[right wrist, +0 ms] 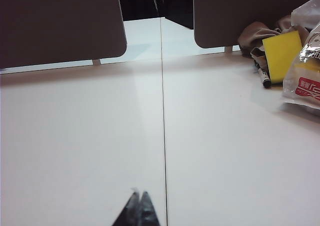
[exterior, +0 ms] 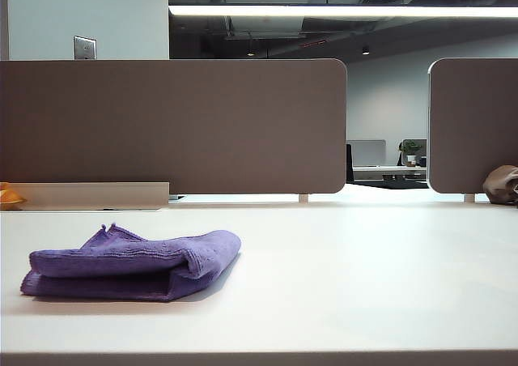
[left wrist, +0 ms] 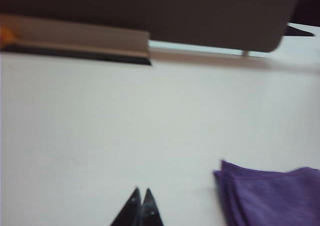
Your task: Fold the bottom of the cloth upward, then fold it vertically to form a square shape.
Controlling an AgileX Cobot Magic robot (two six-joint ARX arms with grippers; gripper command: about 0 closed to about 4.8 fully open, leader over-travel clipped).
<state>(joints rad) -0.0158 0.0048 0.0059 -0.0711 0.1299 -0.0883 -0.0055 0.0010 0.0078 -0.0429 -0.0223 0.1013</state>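
Purple cloth [exterior: 133,263] lies folded (stacked edges); left pincer [left wrist: 141,198] beside, right pincer [right wrist: 138,198] apart, both closed, empty.

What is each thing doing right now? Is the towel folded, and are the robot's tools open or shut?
Cloth: folded into a thick stack, lying free on the table.
Left tool: shut, empty, beside the cloth, not touching it.
Right tool: shut, empty, over bare table.

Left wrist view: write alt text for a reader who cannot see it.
A folded purple cloth lies on a white table, beside but apart from the shut tips of the left gripper, which holds nothing. Beyond stand a dark divider panel and a pale strip.
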